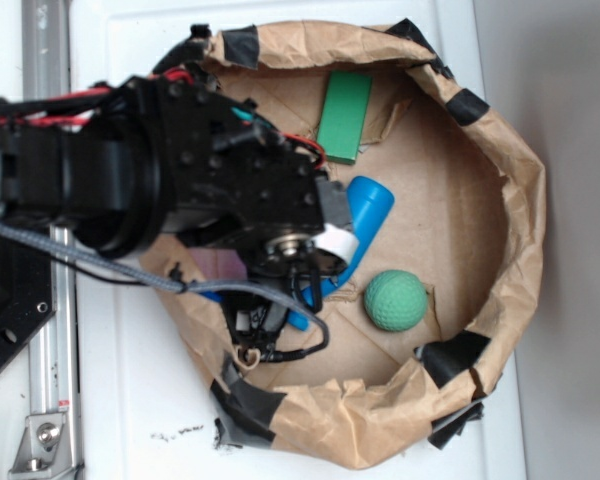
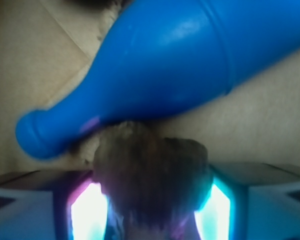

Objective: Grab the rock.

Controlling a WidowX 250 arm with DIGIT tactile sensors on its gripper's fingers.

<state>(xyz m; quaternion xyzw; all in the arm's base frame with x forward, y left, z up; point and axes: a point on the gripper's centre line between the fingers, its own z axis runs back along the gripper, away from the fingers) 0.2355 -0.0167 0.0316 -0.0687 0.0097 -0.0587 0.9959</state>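
Two views are all I have, and only the wrist camera shows the rock (image 2: 150,182). It fills the lower middle of that picture, a rough brown-grey lump sitting squarely between the two fingers (image 2: 87,212) of the gripper (image 2: 150,215), whose lit inner faces glow on either side of it. The jaws stand apart with the rock in the gap; both pads look very close to its flanks, but blur keeps me from telling whether they touch it, so I would not call it clamped.

Just beyond the rock, away from the gripper, lies the blue bowling pin (image 2: 180,65), its long axis running from lower left to upper right across the picture, the narrow neck end at the left. The rock's far edge seems to touch the pin or lie just beside it.

From the exterior camera the arm (image 1: 180,170) hides the rock altogether. I see the pin (image 1: 365,215) poking out from under the wrist, the green ball (image 1: 395,300) near it, and a green block (image 1: 344,115) further off, all inside the paper-walled bin (image 1: 520,230) on the white worktop (image 1: 140,400).

My judgement: the rock is already lined up, so closing the jaws is what remains.
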